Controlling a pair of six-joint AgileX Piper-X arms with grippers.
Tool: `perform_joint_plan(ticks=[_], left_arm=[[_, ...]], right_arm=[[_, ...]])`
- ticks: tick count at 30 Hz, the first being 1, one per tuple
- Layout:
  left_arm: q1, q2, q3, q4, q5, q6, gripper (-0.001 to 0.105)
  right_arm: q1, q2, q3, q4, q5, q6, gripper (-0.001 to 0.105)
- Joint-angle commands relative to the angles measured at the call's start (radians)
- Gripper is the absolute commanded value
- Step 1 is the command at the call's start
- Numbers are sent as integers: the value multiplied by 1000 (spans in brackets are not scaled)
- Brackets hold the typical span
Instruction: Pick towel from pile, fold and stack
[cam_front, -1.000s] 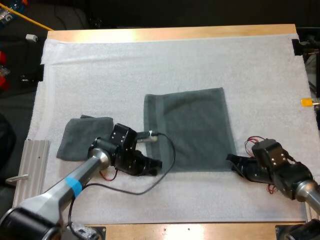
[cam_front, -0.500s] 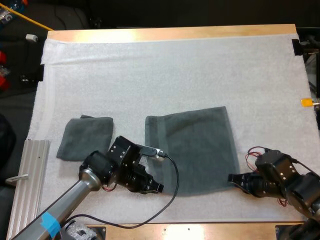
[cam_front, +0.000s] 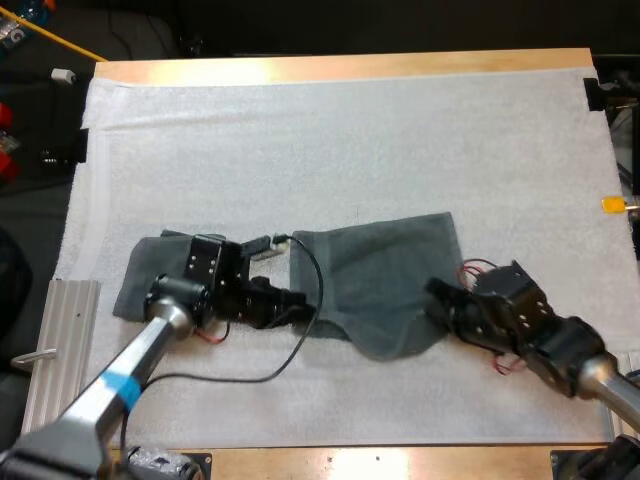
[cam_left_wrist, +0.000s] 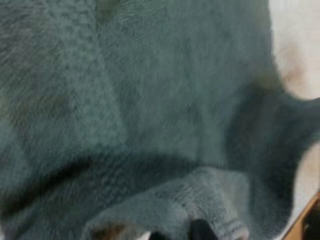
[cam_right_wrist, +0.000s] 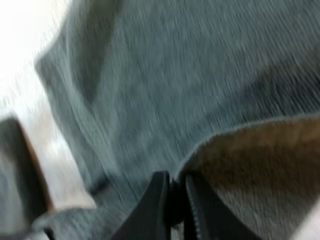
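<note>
A dark grey-green towel lies spread on the middle of the white mat, with its near edge raised and bunched. My left gripper is shut on the towel's near left corner. My right gripper is shut on the near right corner. In the left wrist view the towel folds over a dark fingertip. In the right wrist view my right gripper pinches the towel's edge between both fingers. A folded towel lies to the left, partly under my left arm.
A ribbed metal rail lies off the mat's near left edge. The table's wooden far edge runs behind the mat. Bare mat stretches beyond the towel toward the far side.
The towel was first dragged toward the near edge. Both grippers have since moved away from that edge, the right one also inward, lifting and bunching the towel's near edge.
</note>
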Motion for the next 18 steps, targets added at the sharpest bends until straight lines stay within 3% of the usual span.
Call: perform_joint_plan(ticks=[1,4,9,13,18], left_arm=[[7,16,-3,-31,37,-23,0],[35,82,-3,-92,61,-54,0],[70,125,-3,-196,82,-92,0],[96,125,-3,-310,79,-147,0],[107,125,-3,-422,17,-170,0]], right_arm=[[-4,15,-7,-46,14,26,0],[-32,87,-7,-138,19,98,0],[-115,168,-7,-293,19,135,0],[-174,207,-7,-349,19,195,0],[-224,251,-7,-416,11,198,0]])
